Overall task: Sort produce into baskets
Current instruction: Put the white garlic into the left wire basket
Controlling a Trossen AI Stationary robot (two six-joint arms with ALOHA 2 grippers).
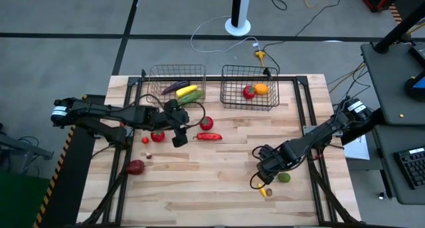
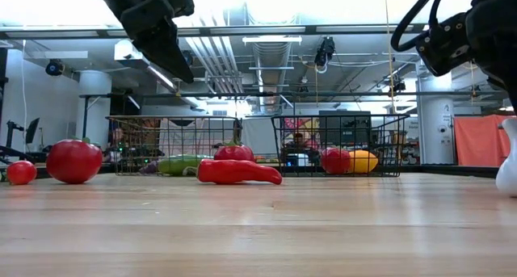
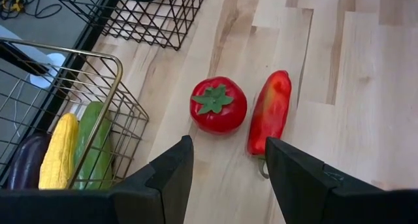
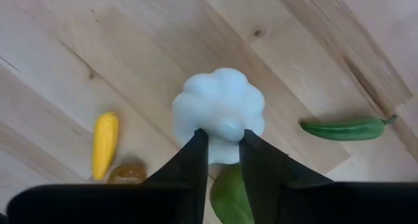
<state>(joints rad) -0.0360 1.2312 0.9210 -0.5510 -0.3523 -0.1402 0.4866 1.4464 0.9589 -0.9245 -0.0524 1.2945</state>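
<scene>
Grey concrete floor surrounds a pale wooden plank table; cables and a white round-based post lie beyond its far edge, and a dark desk with a keyboard stands off its right side. Pipes and strip lights run overhead in the low view.

On the table:
- Brownish-copper wire basket, far edge, left of centre: holds a purple eggplant, a yellow corn cob and a green cucumber.
- Darker grey wire basket, just beside it on the right: holds a red tomato and an orange fruit.
- Loose near the middle: a red tomato with green stem and, just beside it, a long red pepper.
- Left portion: a small red tomato and a larger dark red one.
- Right front: a white garlic bulb, a small yellow piece, a slim green pod and a green piece.

Arms:
- Left gripper hangs above the table near the tomato and pepper, fingers apart, nothing between them.
- Right gripper is low over the right front area, fingers pinched on the garlic bulb's top.

Open room: bare boards across the centre front and the front left corner; a dark frame runs along the table's sides.
</scene>
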